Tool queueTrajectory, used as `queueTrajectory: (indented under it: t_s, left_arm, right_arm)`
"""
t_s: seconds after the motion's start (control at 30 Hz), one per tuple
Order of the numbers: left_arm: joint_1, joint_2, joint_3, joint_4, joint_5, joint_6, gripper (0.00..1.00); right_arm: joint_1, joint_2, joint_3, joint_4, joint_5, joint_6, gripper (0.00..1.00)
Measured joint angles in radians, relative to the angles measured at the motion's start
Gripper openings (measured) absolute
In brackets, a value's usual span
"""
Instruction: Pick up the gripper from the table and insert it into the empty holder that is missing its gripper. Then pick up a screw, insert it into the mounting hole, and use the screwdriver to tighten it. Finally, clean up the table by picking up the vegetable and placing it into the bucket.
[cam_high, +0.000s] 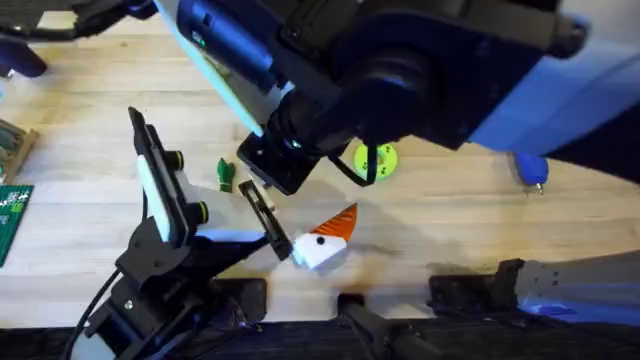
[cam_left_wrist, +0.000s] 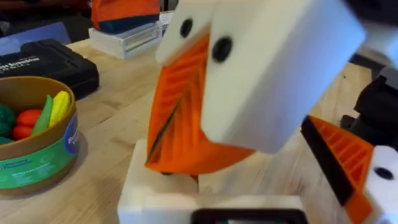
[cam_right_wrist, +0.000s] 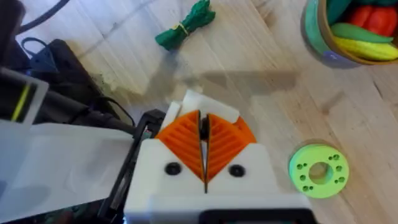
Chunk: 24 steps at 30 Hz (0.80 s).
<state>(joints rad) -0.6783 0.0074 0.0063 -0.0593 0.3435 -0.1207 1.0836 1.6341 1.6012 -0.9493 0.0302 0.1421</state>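
The raised right arm (cam_high: 400, 60) spreads dark and blurred across the overhead view. It covers part of the lime-green disc (cam_high: 376, 160), but most of the disc shows there, with a cable crossing it. The right wrist view shows the whole disc (cam_right_wrist: 318, 171) lying flat on the tabletop (cam_right_wrist: 267, 93).

The vegetable (cam_high: 225, 175) lies on bare wood well to the left of the disc, apart from everything else; closer up it is a dark-green bundle (cam_right_wrist: 186, 25). The screwdriver (cam_high: 530, 170) lies well to the right of the disc, with its upper end hidden under the arm.

The bucket (cam_right_wrist: 323, 43) stands near the disc, cut off by the picture's edge, with red, yellow and green toy pieces inside. Its green band (cam_left_wrist: 37, 158) carries white writing too blurred to read. The black case (cam_left_wrist: 53, 62) beyond the bucket carries a white line of print, also illegible.

The right end effector (cam_right_wrist: 204, 134) has its orange pads (cam_right_wrist: 183, 140) pressed together, with only a thin dark seam between them. A white part (cam_right_wrist: 208, 109) sits just past the tips; whether it is held cannot be told.

In front of the disc lies a white-and-orange part (cam_high: 325, 243), and it is unclear which arm it belongs to. The left wrist view is crowded by a large white block with an orange ribbed face (cam_left_wrist: 186, 106). Whether the left end effector is apart or together cannot be told.
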Motion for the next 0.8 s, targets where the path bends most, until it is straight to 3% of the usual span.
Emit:
queueTrajectory:
  t_s: [0.73, 0.8]
  left_arm:
    - [0.000, 0.000, 0.000, 0.000, -0.001, -0.003, 0.991]
    - [0.000, 0.000, 0.000, 0.000, -0.001, -0.003, 0.990]
  right_arm:
    - [0.005, 0.014, -0.002, 0.015, 0.022, 0.000, 0.007]
    - [0.005, 0.014, -0.002, 0.013, 0.021, 0.009, 0.059]
